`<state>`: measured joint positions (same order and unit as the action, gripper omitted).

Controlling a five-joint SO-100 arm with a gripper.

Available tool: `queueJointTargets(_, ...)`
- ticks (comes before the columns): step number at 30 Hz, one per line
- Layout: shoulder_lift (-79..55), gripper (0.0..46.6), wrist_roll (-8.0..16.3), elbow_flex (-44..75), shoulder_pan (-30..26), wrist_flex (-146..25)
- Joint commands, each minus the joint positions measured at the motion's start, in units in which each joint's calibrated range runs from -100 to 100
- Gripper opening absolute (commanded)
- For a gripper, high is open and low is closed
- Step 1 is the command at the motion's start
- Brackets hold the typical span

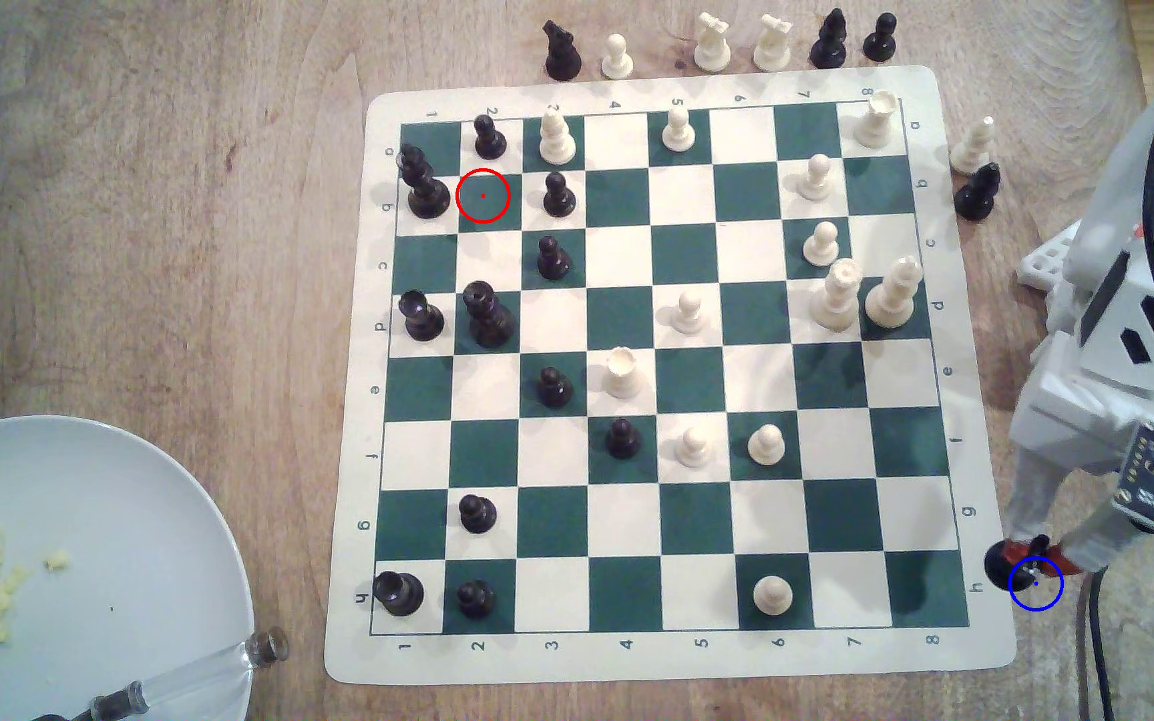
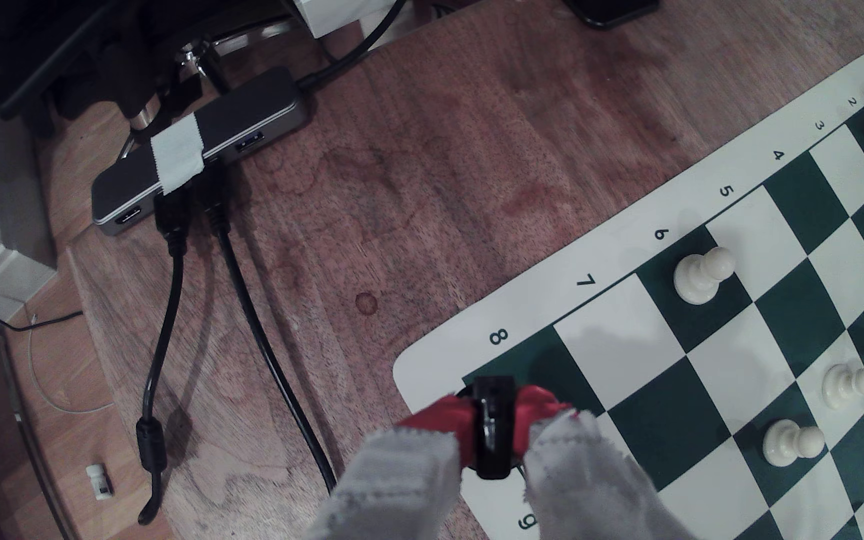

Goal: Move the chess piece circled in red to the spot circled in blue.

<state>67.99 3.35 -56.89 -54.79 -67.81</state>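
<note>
Exterior view: the white arm's claw (image 1: 1035, 558), its red-tipped fingers (image 1: 1013, 552) wrapped in grey cloth, is clenched on the short black plastic chess piece with a lumpy head (image 1: 1001, 565), whose round base hangs in the air over the edge of the green-and-cream vinyl chess mat (image 1: 630, 655) on the brown wooden bench (image 1: 144, 242). The thin blue drawn ring with a centre dot (image 1: 1035, 584) overlaps the claw's tips and the piece's edge. In the wrist view the piece (image 2: 492, 431) stands pinched between both red pads (image 2: 445, 418)

White arm (image 1: 1108, 326), red-tipped cloth-wrapped hand (image 2: 492, 423)
</note>
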Motion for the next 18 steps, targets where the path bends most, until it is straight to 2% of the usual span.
queueJointTargets(1,1.62,1.9,-0.20,-2.13,-1.87,3.11)
queueJointTargets(6,2.13,1.9,-0.20,-7.03,-2.66,6.88)
queueJointTargets(14,1.70,2.1,1.03,-11.92,-8.76,8.76)
queueJointTargets(18,0.34,2.1,1.07,-12.92,-10.01,10.97)
